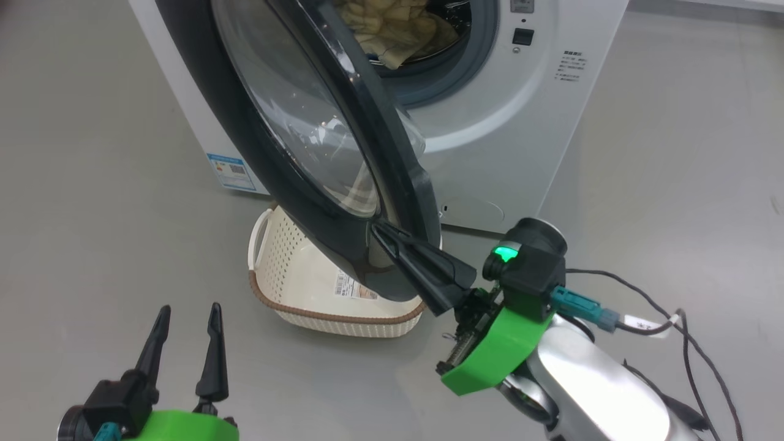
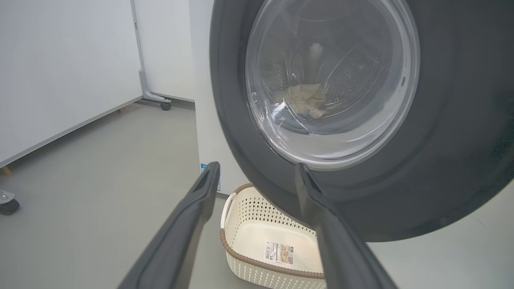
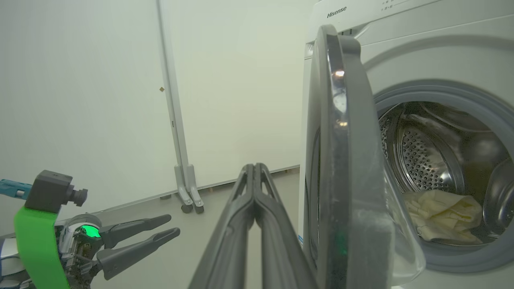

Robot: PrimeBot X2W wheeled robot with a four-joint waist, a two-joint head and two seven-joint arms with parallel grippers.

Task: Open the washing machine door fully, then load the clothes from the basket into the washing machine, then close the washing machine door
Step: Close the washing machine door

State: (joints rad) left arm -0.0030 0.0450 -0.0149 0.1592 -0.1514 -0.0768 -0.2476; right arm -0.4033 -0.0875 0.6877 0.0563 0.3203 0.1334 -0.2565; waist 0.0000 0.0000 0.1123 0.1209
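Note:
The washing machine (image 1: 527, 122) stands ahead with its door (image 1: 349, 257) swung partway out, edge-on in the right wrist view (image 3: 341, 120). Pale yellow clothes (image 1: 392, 30) lie in the steel drum (image 3: 425, 160), and show through the door glass (image 2: 303, 98). The cream basket (image 1: 275, 257) sits on the floor under the door, holding just a label sticker (image 2: 279, 252). My right gripper (image 1: 375, 228) is shut, and its tips touch the door's outer face near the lower free edge. My left gripper (image 1: 189, 309) hangs open low at the left, apart from door and basket.
A white panel on castor feet (image 3: 184, 192) stands to the machine's left, with grey floor (image 2: 100, 180) between them. A castor (image 2: 8, 202) shows at the far left. A dark cable (image 1: 674, 318) trails behind my right forearm.

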